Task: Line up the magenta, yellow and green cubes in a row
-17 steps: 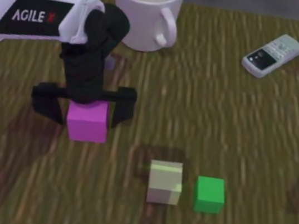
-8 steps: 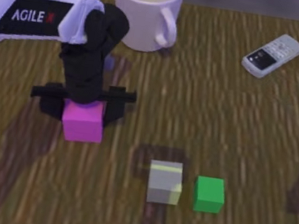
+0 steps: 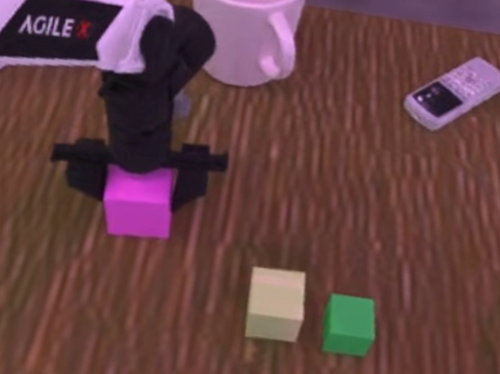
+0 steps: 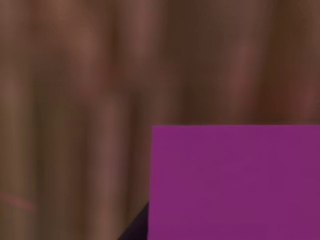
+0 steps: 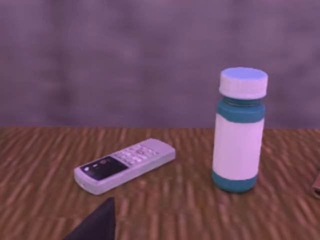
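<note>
The magenta cube (image 3: 139, 206) sits left of centre on the wooden table, and my left gripper (image 3: 138, 180) comes down on it from above, shut on its sides. In the left wrist view the magenta cube (image 4: 235, 182) fills the near corner. The pale yellow cube (image 3: 276, 304) and the smaller green cube (image 3: 348, 324) stand side by side nearer the front, a small gap between them, to the right of the magenta one. My right gripper (image 5: 95, 225) is parked off the table's right edge, with only a dark tip showing in its wrist view.
A white mug (image 3: 245, 19) stands at the back, just behind the left arm. A grey remote (image 3: 455, 92) lies at the back right. In the right wrist view, a white-and-teal bottle (image 5: 239, 131) stands beside the remote (image 5: 125, 165).
My left gripper's fingers have drawn in from a wide spread onto the magenta cube's sides, and the cube has shifted slightly left. The yellow and green cubes have not moved.
</note>
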